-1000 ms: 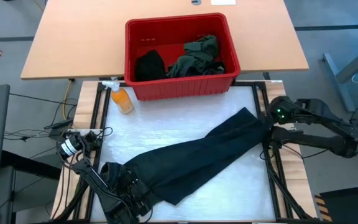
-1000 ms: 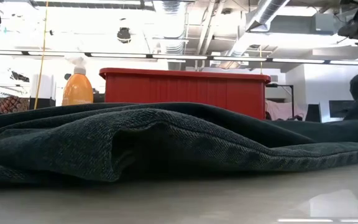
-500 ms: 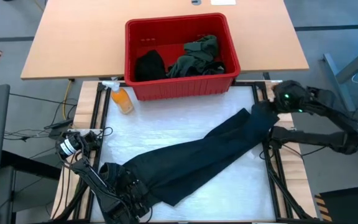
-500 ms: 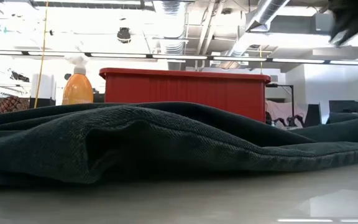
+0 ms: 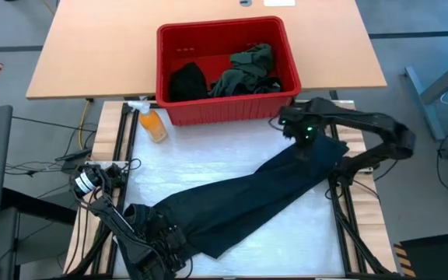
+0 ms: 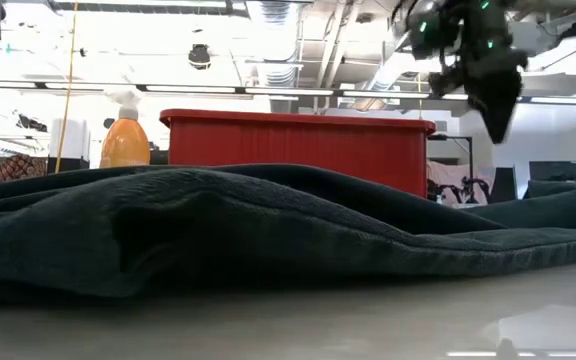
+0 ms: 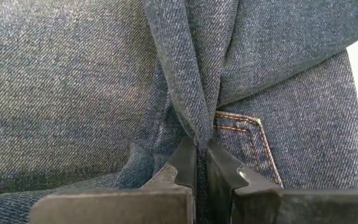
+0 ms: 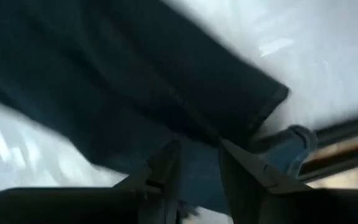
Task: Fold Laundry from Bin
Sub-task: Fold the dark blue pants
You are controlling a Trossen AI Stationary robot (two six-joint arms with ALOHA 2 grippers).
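Dark trousers (image 5: 239, 194) lie spread on a slant across the white table, from the near left to the far right. My left gripper (image 5: 162, 237) is at their near-left end, shut on a fold of the cloth (image 7: 201, 152). My right gripper (image 5: 302, 146) hangs open above the trousers' far-right leg end (image 8: 253, 106), clear of the cloth in the low view (image 6: 494, 118), fingers pointing down. The red bin (image 5: 224, 113) stands at the far edge and holds an olive-green piece (image 5: 247, 70) and a black piece (image 5: 187, 80). My left gripper pinches a raised fold of the trousers (image 7: 194, 118) between its two fingers, right beside a stitched pocket corner (image 7: 247, 124). The cloth bunches at the fingers. The rest of the trousers lies on the table.
An orange spray bottle (image 5: 152, 123) stands at the bin's near-left corner. Black frame rails (image 5: 341, 202) run along the table's left and right sides. A wooden table (image 5: 92, 54) lies beyond the bin.
My right gripper has let go of the trousers' far-right leg end, which it held raised and which has dropped flat onto the table. The gripper has risen and swung toward the table's left, to above the leg end near the bin. My left gripper has kept its hold.
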